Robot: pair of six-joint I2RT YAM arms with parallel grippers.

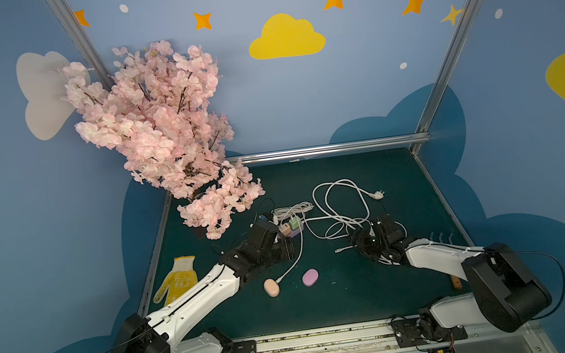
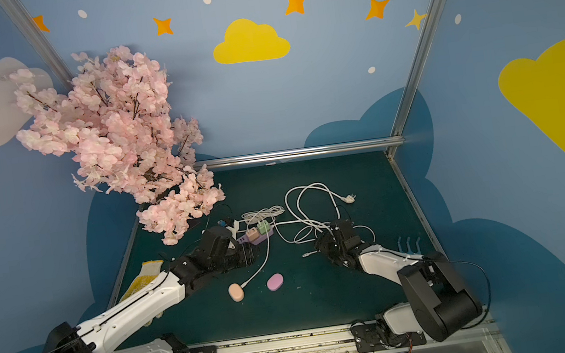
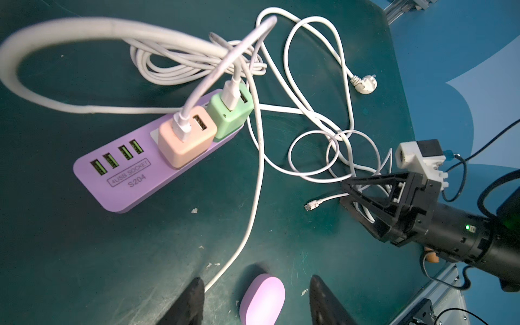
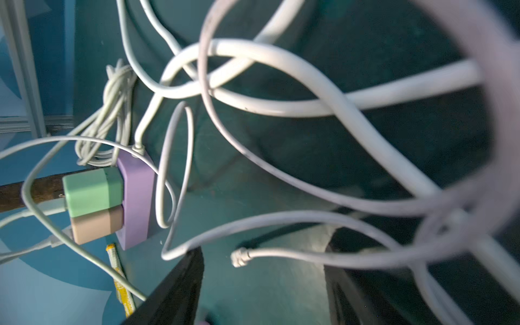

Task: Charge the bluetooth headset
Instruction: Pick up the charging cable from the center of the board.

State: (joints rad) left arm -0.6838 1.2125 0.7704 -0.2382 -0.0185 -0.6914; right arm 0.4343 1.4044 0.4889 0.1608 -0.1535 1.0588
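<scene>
Two oval headset cases lie on the green mat: a peach one (image 1: 271, 287) with a white cable plugged into it, and a purple one (image 1: 310, 277) with no cable. My left gripper (image 1: 289, 250) hovers behind them, open; in its wrist view the purple case (image 3: 263, 301) shows between the two fingers, untouched. My right gripper (image 1: 358, 245) is open among the loose white cables. The free cable end (image 4: 238, 258) lies on the mat between its fingers, ungripped. That plug (image 3: 309, 206) points toward the cases.
A purple power strip (image 3: 112, 185) holds a peach charger (image 3: 183, 146) and a green charger (image 3: 229, 116), both cabled. A coiled cord (image 1: 293, 210) and a wall plug (image 1: 378, 194) lie behind. A pink blossom tree (image 1: 157, 134) overhangs the back left. A yellow glove (image 1: 176, 280) lies at the left.
</scene>
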